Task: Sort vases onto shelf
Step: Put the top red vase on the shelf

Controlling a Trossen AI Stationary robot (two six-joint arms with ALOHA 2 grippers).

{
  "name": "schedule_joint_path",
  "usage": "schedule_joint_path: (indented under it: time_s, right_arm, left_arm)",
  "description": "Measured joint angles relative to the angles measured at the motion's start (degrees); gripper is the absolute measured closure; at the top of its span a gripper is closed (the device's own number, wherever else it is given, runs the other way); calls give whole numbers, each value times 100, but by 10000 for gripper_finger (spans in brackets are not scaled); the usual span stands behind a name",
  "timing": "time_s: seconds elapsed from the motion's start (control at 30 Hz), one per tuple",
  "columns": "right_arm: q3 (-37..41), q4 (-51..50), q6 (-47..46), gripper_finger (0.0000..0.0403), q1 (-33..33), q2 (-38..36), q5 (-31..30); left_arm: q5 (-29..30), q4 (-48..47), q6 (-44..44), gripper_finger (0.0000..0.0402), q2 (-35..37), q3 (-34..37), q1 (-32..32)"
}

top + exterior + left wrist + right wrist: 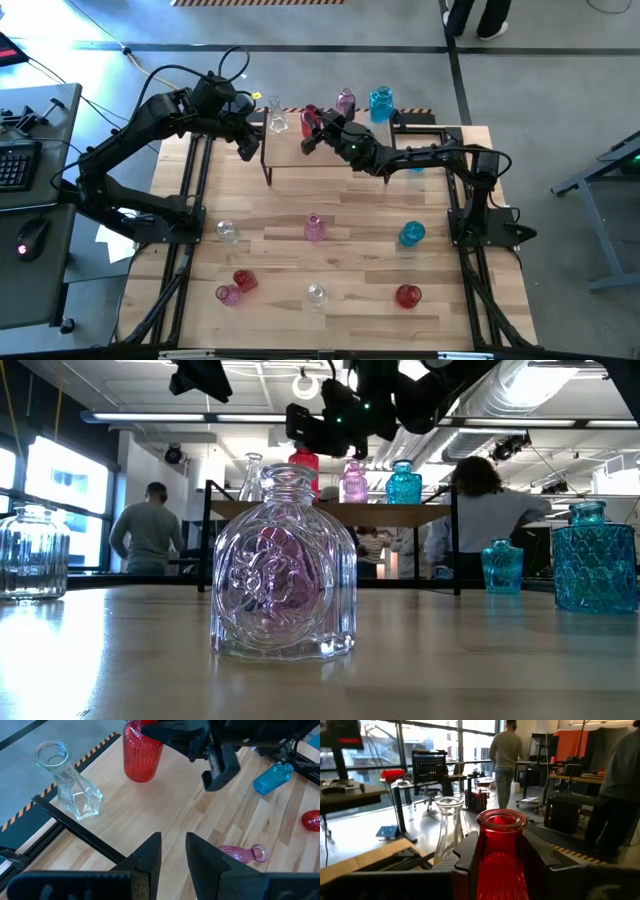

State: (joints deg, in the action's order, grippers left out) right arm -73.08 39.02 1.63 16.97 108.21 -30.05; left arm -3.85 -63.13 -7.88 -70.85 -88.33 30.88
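- The right claw (pixel 501 862) is closed on the red vase (pixel 501 845), fingers on either side of its body; the vase stands upright on the shelf (pixel 300 152), upper centre of the high view.
- The clear vase (pixel 277 120) stands just left of it.
- The left claw (pixel 172 852) hovers at the shelf's left end, slightly parted and empty.
- Judgement: release depends on the red vase resting squarely.
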Motion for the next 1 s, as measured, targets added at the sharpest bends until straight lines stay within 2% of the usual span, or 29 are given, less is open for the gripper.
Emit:
schedule_joint_path:
  time_s: [0.6, 1.0]
  right_arm:
    - [2, -65, -272, 322, 210, 179, 181]
    - [2, -126, -114, 314, 270, 179, 202]
  left_arm:
    - [-1, 0, 6, 321, -2, 0, -9]
    - [-1, 0, 2, 321, -2, 1, -9]
